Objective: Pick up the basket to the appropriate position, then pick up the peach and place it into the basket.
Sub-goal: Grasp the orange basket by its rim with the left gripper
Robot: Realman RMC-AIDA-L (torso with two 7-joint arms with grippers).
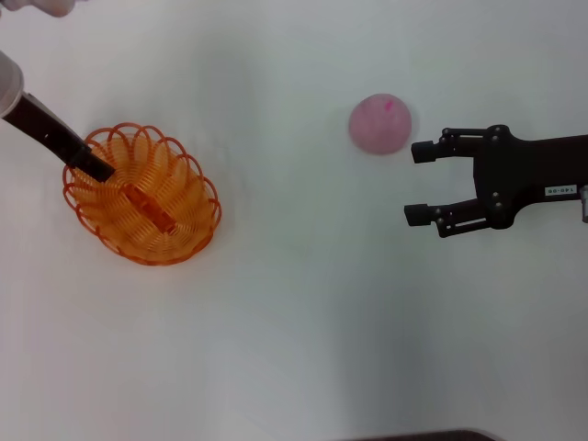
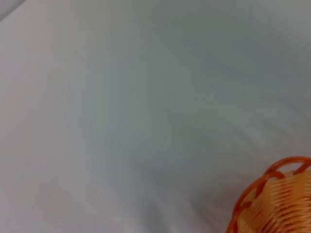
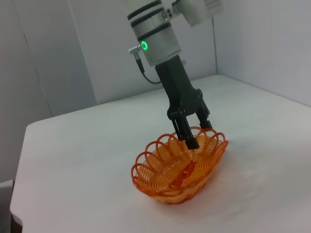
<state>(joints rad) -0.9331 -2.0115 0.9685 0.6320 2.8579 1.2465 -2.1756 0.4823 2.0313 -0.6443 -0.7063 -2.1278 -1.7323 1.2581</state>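
The left arm (image 3: 154, 36) is built as a silver-grey cylinder ringed by black bands, with a green lit ring and a thin cable; its gripper (image 3: 194, 136) is black. The right gripper (image 1: 421, 184) is black, screwed, with a small white label.

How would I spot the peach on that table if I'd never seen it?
Start at the white table; the orange basket sits on its left side. Look right and farther back, beside the right gripper, whose fingers are open. The peach is the only round, pale-pink thing, with a darker pink mark on top.
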